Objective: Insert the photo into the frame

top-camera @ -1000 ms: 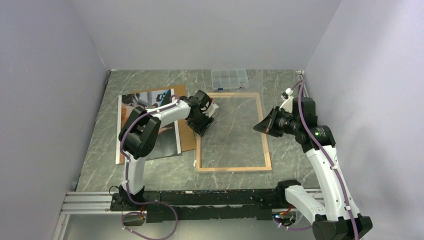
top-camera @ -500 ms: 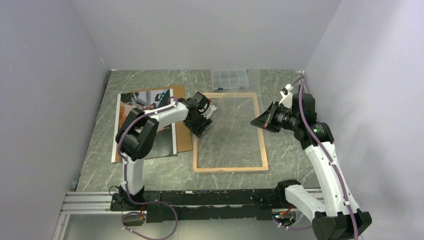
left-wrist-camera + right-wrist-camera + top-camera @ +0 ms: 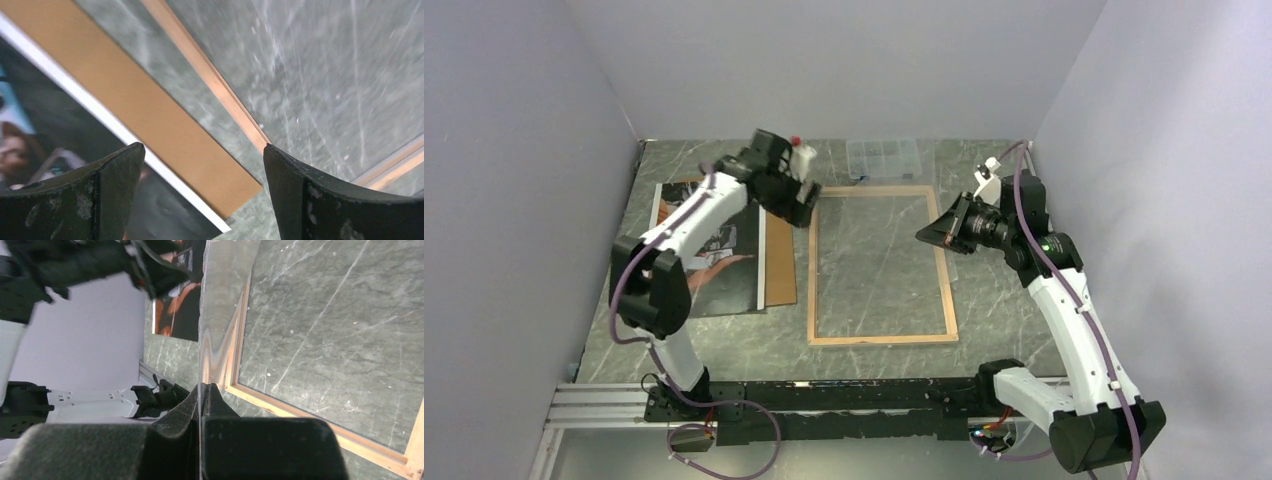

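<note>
Left gripper (image 3: 200, 155) spread wide and empty; right gripper (image 3: 201, 390) clenched on the clear pane (image 3: 220, 300).
The photo (image 3: 724, 245) lies on the brown board (image 3: 781, 275) left of the frame (image 3: 812, 280), partly hidden by the arm; from above the pane is barely visible.

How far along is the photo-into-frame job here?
Done: the frame lies wood side up, its backing board out beside it. In hand: the right fingers pinch the clear pane by its edge; the left fingers hang open, empty. Left: the photo lies on that board, not yet in the frame.
</note>
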Controlling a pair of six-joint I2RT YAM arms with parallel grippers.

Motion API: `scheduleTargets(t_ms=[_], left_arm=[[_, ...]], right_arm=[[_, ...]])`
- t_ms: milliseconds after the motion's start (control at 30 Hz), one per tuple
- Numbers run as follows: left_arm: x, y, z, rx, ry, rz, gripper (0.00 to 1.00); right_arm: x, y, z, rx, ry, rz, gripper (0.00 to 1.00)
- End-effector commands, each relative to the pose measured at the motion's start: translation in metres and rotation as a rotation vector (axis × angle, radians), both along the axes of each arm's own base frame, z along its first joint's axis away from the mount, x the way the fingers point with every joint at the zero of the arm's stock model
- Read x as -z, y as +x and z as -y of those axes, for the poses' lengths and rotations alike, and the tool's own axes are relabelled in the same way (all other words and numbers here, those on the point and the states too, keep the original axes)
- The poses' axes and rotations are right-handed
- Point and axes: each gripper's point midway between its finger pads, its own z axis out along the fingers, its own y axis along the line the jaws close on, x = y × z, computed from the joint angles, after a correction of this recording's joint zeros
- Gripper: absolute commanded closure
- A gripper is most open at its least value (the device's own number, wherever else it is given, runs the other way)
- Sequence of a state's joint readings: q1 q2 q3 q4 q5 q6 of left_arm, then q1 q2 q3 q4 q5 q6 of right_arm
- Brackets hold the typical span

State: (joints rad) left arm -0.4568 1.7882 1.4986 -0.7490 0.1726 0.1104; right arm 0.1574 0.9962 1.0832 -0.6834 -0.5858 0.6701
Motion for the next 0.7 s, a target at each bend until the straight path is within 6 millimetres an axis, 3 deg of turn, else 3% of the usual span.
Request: scheduleTargets(t_ms=[0, 167, 267, 500, 667], left_arm=[[-0.068, 0.016, -0.02, -0.059, -0.151, 0.066, 0.05], [-0.071, 0.03, -0.062, -0.196, -0.164, 0.085, 0.05], [-0.055, 0.03, -0.081, -0.244, -0.112, 0.067, 0.05], [-0.014, 0.013, -0.092, -0.236, -0.045, 0.001, 0.05], [0.01, 0.004, -0.092, -0.221, -0.017, -0.047, 0.09]], right_arm=[[-0.044, 0.01, -0.024, -0.07, 0.056, 0.141, 1.0], [-0.076, 0.005, -0.056, -0.168, 0.083, 0.244, 1.0], [-0.071, 0.009, -0.059, -0.164, 0.107, 0.278, 1.0], [0.048, 0.027, -0.046, -0.055, 0.062, 0.102, 1.0], [0.095, 0.025, -0.031, 0.032, 0.032, 0.113, 1.0]])
